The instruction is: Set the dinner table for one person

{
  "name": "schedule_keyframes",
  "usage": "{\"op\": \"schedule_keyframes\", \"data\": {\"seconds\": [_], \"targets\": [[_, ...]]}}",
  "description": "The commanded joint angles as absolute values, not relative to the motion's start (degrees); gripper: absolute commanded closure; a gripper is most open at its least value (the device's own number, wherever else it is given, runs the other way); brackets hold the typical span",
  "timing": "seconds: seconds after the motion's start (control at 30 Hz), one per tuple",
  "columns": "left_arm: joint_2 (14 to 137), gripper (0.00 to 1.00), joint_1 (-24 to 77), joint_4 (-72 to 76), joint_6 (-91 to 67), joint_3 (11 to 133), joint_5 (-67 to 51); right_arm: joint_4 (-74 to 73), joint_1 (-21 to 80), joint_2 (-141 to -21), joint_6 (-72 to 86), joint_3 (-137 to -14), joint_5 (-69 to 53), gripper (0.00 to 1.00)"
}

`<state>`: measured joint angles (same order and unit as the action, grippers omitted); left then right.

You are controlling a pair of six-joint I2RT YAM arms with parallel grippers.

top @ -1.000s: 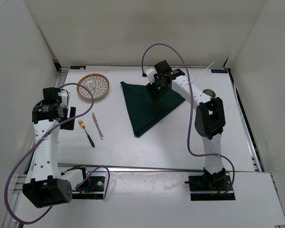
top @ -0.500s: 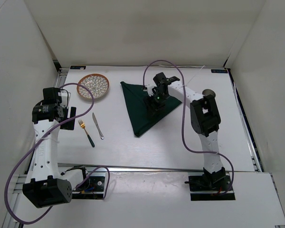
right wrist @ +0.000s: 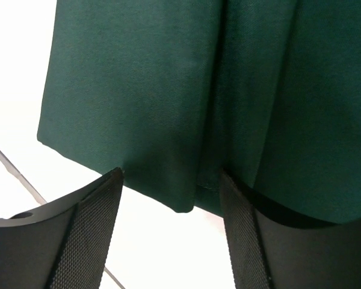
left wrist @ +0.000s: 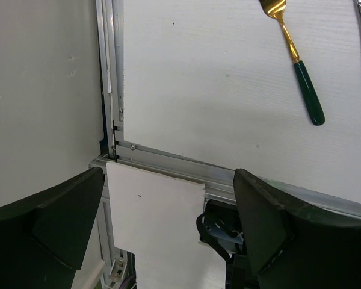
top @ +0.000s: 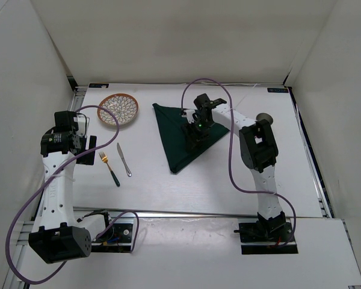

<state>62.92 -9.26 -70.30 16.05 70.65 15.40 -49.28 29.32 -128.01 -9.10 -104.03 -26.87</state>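
The large plain white rectangular surface [top: 228, 174] that I am setting spans the booth from wall to wall and carries the tableware and the cloth. My right pincer [top: 194, 139] hangs low over a dark green cloth [top: 179, 150] that lies folded into a triangle at centre rear of the surface, its sharpest corner toward the arm bases. From the wrist camera I see the two black fingers [right wrist: 78, 235] moderately parted on either side of a fold near the cloth's edge, with nothing pinched between them. I cannot tell whether they touch the fabric. At rear left sits a round plate with an orange rim and a white patterned face [top: 118, 110]. Nearer the bases, a gold fork with a dark green handle [top: 109, 168] and a silver knife [top: 124, 159] lie side by side without touching, the tines pointing away from me. My left pincer [top: 87, 144] is poised above the surface's left edge, just left of the fork, jaws spread wide and empty.
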Motion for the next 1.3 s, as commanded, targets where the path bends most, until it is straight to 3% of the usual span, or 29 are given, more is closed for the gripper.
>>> {"op": "schedule_keyframes", "data": {"seconds": [0.0, 0.27, 0.83, 0.93, 1.0, 1.03, 1.07, 1.13, 1.2, 1.27], "targets": [[62.05, 0.0, -9.14, -70.14, 16.0, 70.75, 14.33, -47.64, 29.44, -126.3, -9.23, -104.06, -25.49, 0.31], [62.05, 0.0, -9.14, -70.14, 15.47, 70.22, 13.8, -48.16, 29.44, -123.23, -11.68, -104.59, -21.88, 0.22], [61.52, 0.0, -9.14, -70.14, 15.47, 69.7, 12.74, -46.85, 29.44, -129.19, -12.31, -107.48, -19.16, 0.16], [61.52, 0.0, -9.14, -70.14, 15.47, 69.7, 12.74, -46.85, 29.44, -129.2, -11.78, -108.02, -21.61, 0.24], [61.52, 0.0, -9.14, -70.14, 15.47, 69.7, 12.74, -46.85, 29.44, -129.2, -10.55, -108.54, -22.15, 0.39], [61.52, 0.0, -9.14, -70.14, 15.47, 69.18, 12.74, -47.37, 29.44, -129.2, -10.55, -108.54, -22.76, 0.48], [61.52, 0.0, -9.14, -70.14, 15.47, 69.17, 12.74, -47.37, 29.44, -129.2, -10.55, -108.54, -22.76, 0.67], [61.52, 0.0, -9.14, -70.14, 15.47, 69.17, 12.74, -47.9, 29.97, -129.2, -10.55, -109.07, -22.76, 0.87], [61.52, 0.0, -9.14, -70.14, 15.47, 69.17, 12.74, -47.9, 31.2, -129.2, -10.55, -109.07, -22.76, 1.0], [61.52, 0.0, -9.14, -70.14, 15.47, 69.17, 12.74, -47.9, 31.2, -128.67, -10.55, -110.47, -22.76, 1.0]]}}
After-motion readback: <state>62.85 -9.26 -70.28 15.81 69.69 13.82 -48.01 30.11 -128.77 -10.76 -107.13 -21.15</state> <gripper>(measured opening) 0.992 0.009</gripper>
